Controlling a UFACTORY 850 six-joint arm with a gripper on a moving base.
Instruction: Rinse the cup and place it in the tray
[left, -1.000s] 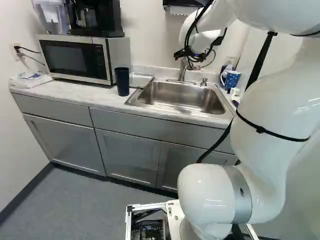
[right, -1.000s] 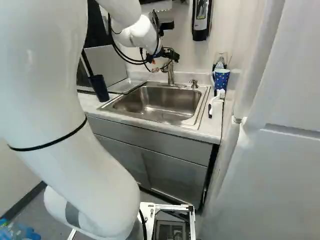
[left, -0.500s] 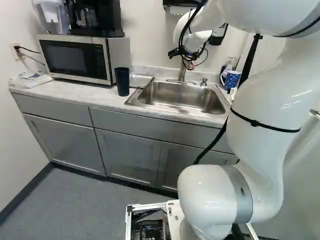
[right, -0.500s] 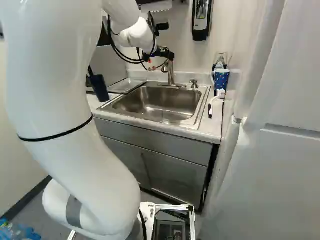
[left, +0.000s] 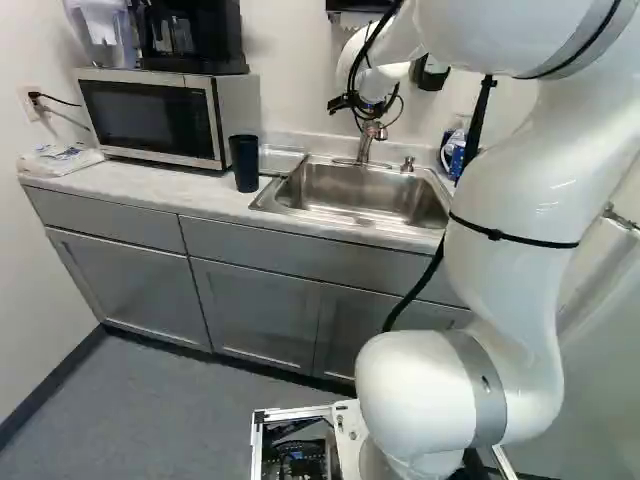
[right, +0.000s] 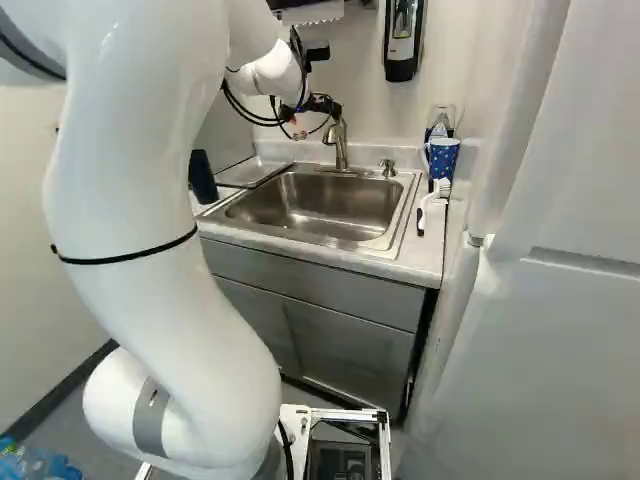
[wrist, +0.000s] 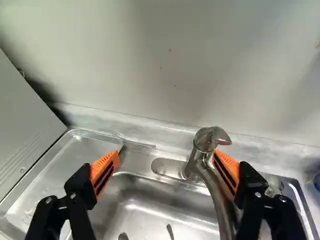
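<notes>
Tool (right: 330, 107) spread wide near faucet (wrist: 215, 192); tray (wrist: 75, 157) seems wet with droplets; dark cup (left: 244, 164) upright, contents hidden.

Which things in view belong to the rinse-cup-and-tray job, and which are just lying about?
Job:
- dark blue cup or dotted mug, can't tell which is meant
- faucet
- sink
- metal tray
- pincer, open

Lying about:
- microwave
- coffee maker
- white-handled brush
- flat packet
</notes>
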